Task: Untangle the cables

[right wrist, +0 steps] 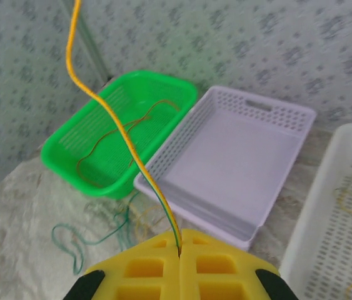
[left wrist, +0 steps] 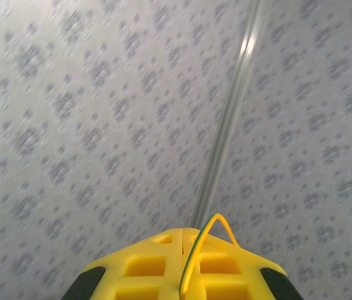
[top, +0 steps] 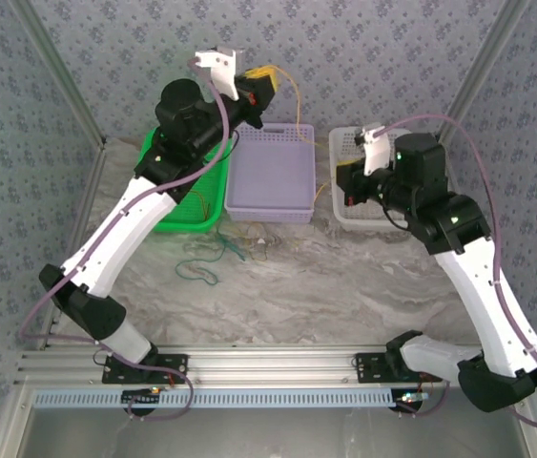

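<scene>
Jaws of both arms clamp a yellow cable (right wrist: pixel 143 165).

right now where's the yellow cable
The yellow cable runs through the air by the purple basket, gripped by the left end effector and right end effector.

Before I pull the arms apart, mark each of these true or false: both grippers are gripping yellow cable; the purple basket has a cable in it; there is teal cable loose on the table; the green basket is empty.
1. The left gripper and right gripper are each shut on yellow cable. True.
2. The purple basket has a cable in it. False: its floor is bare.
3. Teal cable lies loose on the table in front of the baskets. True.
4. The green basket is empty. False: an orange cable lies inside it.
</scene>
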`<action>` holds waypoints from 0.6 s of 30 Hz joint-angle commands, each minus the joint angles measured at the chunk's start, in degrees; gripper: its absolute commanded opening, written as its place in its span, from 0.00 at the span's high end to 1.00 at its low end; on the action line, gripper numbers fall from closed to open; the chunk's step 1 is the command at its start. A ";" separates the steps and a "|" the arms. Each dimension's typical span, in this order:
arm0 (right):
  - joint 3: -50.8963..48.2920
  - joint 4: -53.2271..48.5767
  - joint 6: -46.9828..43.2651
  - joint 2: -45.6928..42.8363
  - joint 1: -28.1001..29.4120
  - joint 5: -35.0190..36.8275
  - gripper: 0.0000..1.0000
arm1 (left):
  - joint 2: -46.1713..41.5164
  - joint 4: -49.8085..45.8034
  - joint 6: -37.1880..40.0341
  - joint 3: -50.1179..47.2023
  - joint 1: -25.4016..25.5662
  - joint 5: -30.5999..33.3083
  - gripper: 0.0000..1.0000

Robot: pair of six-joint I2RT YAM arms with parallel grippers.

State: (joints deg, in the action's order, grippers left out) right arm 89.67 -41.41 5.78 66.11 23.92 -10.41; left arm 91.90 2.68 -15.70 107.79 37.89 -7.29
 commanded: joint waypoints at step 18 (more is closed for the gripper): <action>33.46 3.51 13.70 21.73 -24.75 -12.28 1.00 | 45.71 -45.78 -3.33 74.01 1.82 0.52 0.02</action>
State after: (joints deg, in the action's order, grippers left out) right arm 118.96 -39.57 14.94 84.27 2.02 -18.31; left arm 133.80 -25.80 -17.69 172.24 39.55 -7.27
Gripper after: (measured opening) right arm 0.058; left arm 0.958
